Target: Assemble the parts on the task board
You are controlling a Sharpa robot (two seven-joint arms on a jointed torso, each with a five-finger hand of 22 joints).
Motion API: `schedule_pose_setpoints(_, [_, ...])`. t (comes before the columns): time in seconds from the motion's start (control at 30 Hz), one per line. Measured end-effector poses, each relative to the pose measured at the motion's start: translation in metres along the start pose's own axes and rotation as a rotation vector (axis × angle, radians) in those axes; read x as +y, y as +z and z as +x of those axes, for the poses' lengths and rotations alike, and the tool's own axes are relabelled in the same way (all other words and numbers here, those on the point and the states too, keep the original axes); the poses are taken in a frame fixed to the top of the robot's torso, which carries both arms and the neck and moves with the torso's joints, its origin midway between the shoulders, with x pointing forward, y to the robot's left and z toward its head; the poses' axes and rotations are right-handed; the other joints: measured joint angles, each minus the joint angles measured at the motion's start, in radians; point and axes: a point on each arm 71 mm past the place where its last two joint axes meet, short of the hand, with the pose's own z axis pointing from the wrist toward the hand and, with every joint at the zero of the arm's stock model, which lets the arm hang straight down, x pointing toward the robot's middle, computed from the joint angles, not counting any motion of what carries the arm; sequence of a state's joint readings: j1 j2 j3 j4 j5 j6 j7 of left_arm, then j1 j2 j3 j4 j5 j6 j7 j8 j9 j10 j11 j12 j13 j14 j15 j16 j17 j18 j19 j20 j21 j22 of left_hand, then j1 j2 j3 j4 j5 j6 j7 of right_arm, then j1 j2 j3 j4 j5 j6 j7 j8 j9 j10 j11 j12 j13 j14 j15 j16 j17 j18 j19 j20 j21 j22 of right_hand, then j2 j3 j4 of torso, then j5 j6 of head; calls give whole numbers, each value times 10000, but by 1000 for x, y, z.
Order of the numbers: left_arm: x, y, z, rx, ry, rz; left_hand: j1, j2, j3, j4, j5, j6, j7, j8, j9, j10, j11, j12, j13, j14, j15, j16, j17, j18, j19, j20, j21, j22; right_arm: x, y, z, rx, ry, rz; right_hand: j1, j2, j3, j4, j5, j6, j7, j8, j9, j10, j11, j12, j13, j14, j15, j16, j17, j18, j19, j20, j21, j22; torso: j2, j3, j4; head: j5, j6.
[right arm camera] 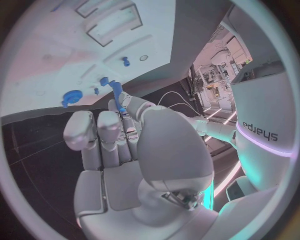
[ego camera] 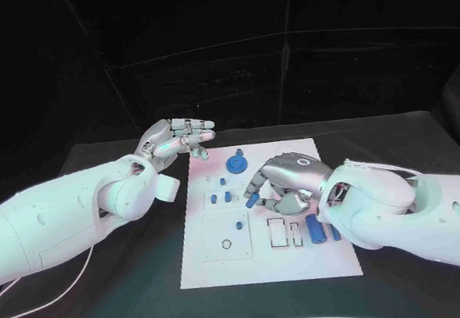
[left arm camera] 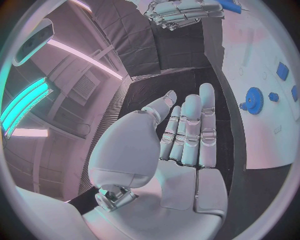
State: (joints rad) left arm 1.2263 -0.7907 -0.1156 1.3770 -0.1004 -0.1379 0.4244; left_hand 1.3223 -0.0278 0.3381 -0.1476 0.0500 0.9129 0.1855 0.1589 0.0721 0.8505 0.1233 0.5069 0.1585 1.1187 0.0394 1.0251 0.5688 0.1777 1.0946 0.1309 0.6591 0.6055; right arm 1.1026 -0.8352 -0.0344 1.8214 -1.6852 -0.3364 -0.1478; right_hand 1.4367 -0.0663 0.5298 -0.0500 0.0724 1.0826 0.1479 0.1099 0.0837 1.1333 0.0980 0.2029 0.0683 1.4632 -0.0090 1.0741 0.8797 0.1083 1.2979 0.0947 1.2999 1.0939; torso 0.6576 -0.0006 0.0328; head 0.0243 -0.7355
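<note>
The white task board [ego camera: 227, 265] lies mid-table. A blue gear [ego camera: 236, 164] stands near its far edge and also shows in the left wrist view [left arm camera: 253, 100] and the right wrist view [right arm camera: 72, 96]. My right hand [ego camera: 286, 179] hovers over the board's middle and pinches a slim blue part [ego camera: 253, 200] at its fingertips; the right wrist view shows that part [right arm camera: 117, 93] sticking out toward the board. My left hand [ego camera: 178, 139] is raised beside the board's far left corner, fingers stretched out, holding nothing [left arm camera: 187, 132].
Small blue pegs [ego camera: 221, 198] stand left of my right hand, and another blue piece [ego camera: 240, 224] sits nearer the front. Two long blue parts [ego camera: 319, 229] lie by the rectangular slots [ego camera: 276, 230]. A white cable [ego camera: 44, 303] trails over the black table at the left.
</note>
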Motion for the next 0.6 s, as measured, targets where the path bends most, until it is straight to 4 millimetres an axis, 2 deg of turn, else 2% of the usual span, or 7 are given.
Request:
schedule_pose_setpoints(0.2, [0,1,3,58,-22,5,0,0,0,0,0,0,0,0,0,0,0,0,-1,0,0,0,1,0,0,0,0,1,23,18,21,359,656,-713,-57,-57,0,0,74,-4,-3,-2,-1,0,0,-41,-2,0,0,49,32,1,0,0,0,6,16,-4,3,119,-82])
schedule_pose_setpoints(0.23, [0,1,3,66,-25,5,0,0,0,0,0,0,0,0,0,0,0,0,-1,0,0,0,1,0,0,0,0,1,25,20,24,426,730,-782,-69,-68,0,0,96,-4,-4,-2,-1,68,-69,-72,-7,0,0,49,32,0,0,0,0,8,16,-5,3,137,-95])
schedule_pose_setpoints(0.6, [0,2,5,116,-45,10,0,0,0,0,0,0,0,0,0,0,0,0,-2,0,0,0,1,0,0,0,0,2,35,34,47,1139,1074,-1142,-133,-133,-1,0,156,-6,-5,-7,-1,142,-69,-117,6,0,0,49,49,0,-1,0,0,25,16,-5,-17,275,-187])
